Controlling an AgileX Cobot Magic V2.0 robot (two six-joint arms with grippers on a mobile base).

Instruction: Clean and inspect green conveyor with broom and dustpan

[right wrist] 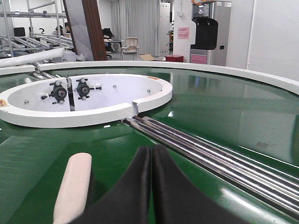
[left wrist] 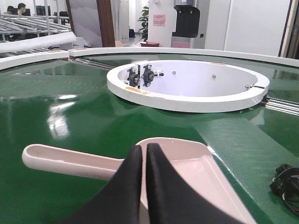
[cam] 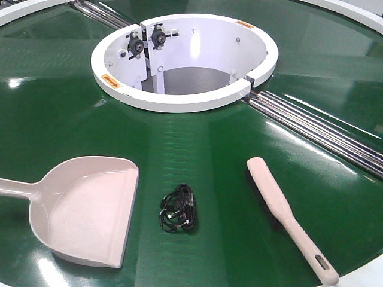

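Left gripper (left wrist: pixel 144 153) and right gripper (right wrist: pixel 152 153) both closed tight, empty. Broom (cam: pixel 281 209), dustpan (cam: pixel 84 215) lie untouched on green conveyor (cam: pixel 197 140); black cable bundle (cam: pixel 178 212) between them not swept yet.

White walls (left wrist: pixel 252 23), a brown pillar (right wrist: pixel 92 28), grey curtains (right wrist: pixel 135 23), a white chair (right wrist: pixel 132 46) and metal racks (left wrist: pixel 28 23) stand behind.

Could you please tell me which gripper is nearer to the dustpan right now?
Left. The left gripper sits shut close over the dustpan, where handle meets pan; the right gripper is over by the broom, with no dustpan in its view.
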